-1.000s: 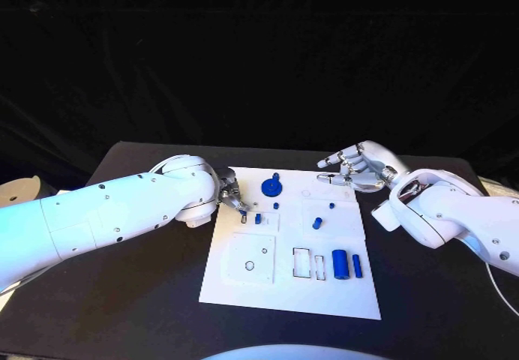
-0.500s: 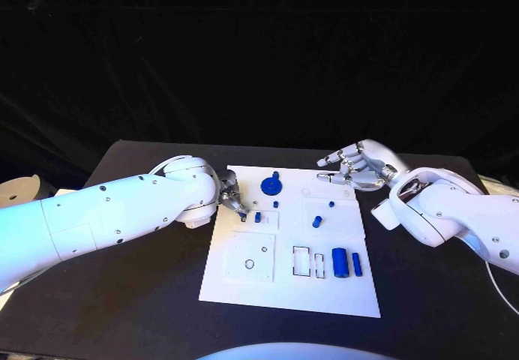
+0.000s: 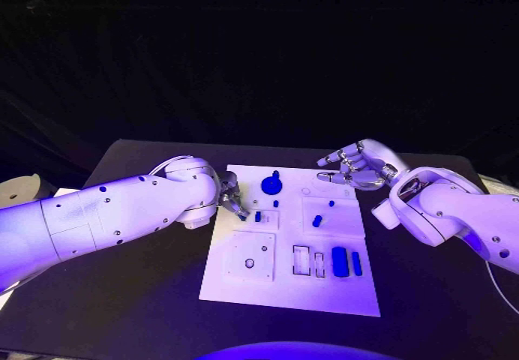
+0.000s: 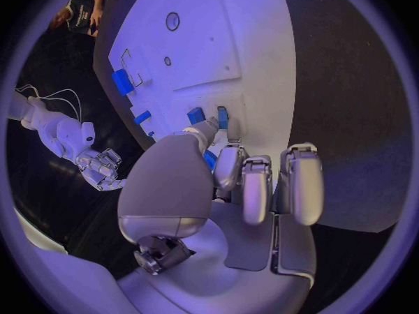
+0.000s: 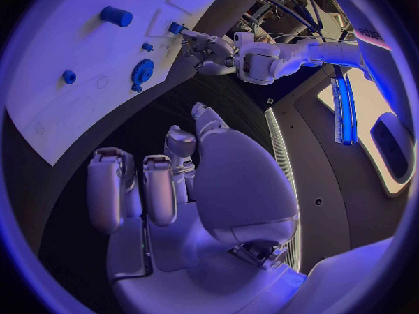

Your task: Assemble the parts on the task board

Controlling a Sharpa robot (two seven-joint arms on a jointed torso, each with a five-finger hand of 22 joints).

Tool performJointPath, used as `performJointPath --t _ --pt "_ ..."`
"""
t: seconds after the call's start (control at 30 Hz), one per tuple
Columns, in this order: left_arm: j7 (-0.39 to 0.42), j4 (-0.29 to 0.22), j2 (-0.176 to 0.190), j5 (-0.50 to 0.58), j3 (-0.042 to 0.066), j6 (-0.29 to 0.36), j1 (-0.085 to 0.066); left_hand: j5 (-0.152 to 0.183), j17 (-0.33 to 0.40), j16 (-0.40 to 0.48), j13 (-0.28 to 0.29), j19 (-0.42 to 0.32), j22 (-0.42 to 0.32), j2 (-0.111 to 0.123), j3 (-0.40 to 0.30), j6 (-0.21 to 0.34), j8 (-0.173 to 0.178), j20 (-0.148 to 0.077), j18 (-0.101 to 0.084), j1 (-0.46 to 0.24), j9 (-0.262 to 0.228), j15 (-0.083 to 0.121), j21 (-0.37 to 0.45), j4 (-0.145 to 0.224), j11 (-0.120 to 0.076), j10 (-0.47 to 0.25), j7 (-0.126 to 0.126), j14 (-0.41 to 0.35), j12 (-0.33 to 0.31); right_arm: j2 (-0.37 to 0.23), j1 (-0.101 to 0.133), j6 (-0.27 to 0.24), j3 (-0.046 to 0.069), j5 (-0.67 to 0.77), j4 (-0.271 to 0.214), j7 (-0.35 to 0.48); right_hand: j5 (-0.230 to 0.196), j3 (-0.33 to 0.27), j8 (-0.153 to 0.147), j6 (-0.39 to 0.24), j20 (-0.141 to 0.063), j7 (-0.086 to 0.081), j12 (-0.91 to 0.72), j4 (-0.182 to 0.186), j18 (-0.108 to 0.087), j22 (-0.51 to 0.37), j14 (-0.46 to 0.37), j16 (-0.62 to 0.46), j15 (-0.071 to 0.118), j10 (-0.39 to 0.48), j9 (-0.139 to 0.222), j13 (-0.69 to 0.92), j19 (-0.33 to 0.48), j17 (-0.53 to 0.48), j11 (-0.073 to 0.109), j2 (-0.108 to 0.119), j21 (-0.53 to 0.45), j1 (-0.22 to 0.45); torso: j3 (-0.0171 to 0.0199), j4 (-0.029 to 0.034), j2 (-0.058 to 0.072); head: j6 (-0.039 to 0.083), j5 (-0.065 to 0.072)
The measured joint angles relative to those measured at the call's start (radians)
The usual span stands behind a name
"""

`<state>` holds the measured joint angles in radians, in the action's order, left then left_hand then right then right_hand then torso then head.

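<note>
Seating a small blue peg at the task board's left edge

Left hand (image 3: 232, 201) pinches the small blue peg (image 3: 257, 217) over the outlined slot near the left edge of the task board (image 3: 271, 289), which lies mid-surface; whether the peg is already seated I cannot tell. A tilted peg could jam or slip free and roll across the board. Right hand (image 3: 357, 166) hovers by the board's far right corner, fingers loosely curled and holding nothing, too far off to steady a sliding board.
</note>
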<state>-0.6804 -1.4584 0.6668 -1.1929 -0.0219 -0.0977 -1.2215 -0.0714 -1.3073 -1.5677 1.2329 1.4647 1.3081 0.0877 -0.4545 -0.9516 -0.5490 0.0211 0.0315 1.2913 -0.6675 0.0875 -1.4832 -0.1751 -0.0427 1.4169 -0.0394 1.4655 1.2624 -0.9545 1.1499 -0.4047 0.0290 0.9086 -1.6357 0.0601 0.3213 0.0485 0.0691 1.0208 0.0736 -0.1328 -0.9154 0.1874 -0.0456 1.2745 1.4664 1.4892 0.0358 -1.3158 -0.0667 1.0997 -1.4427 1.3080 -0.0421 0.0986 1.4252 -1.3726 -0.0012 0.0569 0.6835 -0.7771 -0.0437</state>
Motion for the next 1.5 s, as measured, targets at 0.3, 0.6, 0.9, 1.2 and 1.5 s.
performJointPath --t 0.3,0.6,0.9,1.2,1.5 --pt "0.000 -0.003 0.004 -0.003 0.000 -0.007 0.003 0.004 -0.001 0.000 -0.001 0.000 0.000 0.002 -0.005 0.000 0.001 0.000 0.000 -0.003 -0.002 0.000 0.000 0.003 0.000 0.000 0.000 0.000 0.000 -0.001 0.000 0.001 0.000 0.000 0.000 0.000 0.000 0.000 0.000 0.000 0.000 0.000 0.000 0.000 0.000 0.000 0.000 0.000 0.000 0.000 0.000 0.000 0.000 0.000 0.000 0.000 0.000 0.000 0.0000 0.0002 0.000 -0.001 -0.001" --pt "0.000 -0.004 0.005 -0.006 0.001 -0.012 0.003 0.009 -0.001 0.000 -0.002 0.000 0.000 0.004 -0.010 0.000 -0.003 0.000 0.000 -0.004 -0.002 0.000 0.000 0.002 0.000 0.000 0.000 0.000 0.000 -0.001 -0.001 0.001 0.000 0.000 0.000 0.001 0.000 0.000 0.000 0.000 0.000 0.000 0.000 0.000 0.000 0.000 0.000 0.000 0.000 0.000 0.000 0.000 0.000 0.000 0.000 0.000 0.000 0.000 0.0001 0.0000 0.000 -0.001 -0.002" --pt "-0.001 0.014 -0.009 -0.004 0.002 -0.014 0.005 0.012 -0.001 0.000 -0.004 0.000 0.000 0.004 -0.034 0.000 -0.004 0.000 0.000 -0.031 -0.074 0.000 0.000 0.007 0.000 0.000 0.000 0.000 -0.001 -0.001 -0.001 0.001 0.000 -0.001 -0.001 0.001 0.000 0.000 0.000 0.000 0.000 0.000 0.000 0.000 0.000 0.000 0.000 0.000 0.000 0.000 0.000 0.000 0.000 0.000 0.000 0.000 0.000 0.000 0.0002 -0.0012 0.000 -0.001 -0.002" --pt "-0.003 0.033 -0.022 0.004 0.004 -0.016 0.008 0.011 0.000 0.000 0.021 0.004 0.000 0.039 -0.042 -0.009 -0.022 -0.004 0.000 -0.076 -0.088 0.007 -0.005 0.014 -0.008 0.015 0.004 0.000 0.012 -0.003 -0.001 0.001 0.000 -0.001 -0.003 0.001 0.000 0.000 0.000 0.000 0.000 0.000 0.000 0.000 0.000 0.000 0.000 0.000 0.000 0.000 0.000 0.000 0.000 0.000 0.000 0.000 0.000 0.000 0.0003 -0.0013 0.001 -0.007 0.002" --pt "-0.003 0.041 -0.026 0.008 0.002 -0.020 0.012 -0.005 0.000 0.000 0.029 0.000 0.000 0.066 -0.022 -0.048 -0.022 -0.007 0.000 -0.103 -0.089 0.015 -0.016 -0.006 -0.013 0.020 0.033 0.000 0.020 -0.005 -0.001 0.001 0.000 -0.001 -0.004 0.001 0.000 0.000 0.000 0.000 0.000 0.000 0.000 0.000 0.000 0.000 0.000 0.000 0.000 0.000 0.000 0.000 0.000 0.000 0.000 0.000 0.000 0.000 0.0008 -0.0007 0.000 -0.010 0.004"
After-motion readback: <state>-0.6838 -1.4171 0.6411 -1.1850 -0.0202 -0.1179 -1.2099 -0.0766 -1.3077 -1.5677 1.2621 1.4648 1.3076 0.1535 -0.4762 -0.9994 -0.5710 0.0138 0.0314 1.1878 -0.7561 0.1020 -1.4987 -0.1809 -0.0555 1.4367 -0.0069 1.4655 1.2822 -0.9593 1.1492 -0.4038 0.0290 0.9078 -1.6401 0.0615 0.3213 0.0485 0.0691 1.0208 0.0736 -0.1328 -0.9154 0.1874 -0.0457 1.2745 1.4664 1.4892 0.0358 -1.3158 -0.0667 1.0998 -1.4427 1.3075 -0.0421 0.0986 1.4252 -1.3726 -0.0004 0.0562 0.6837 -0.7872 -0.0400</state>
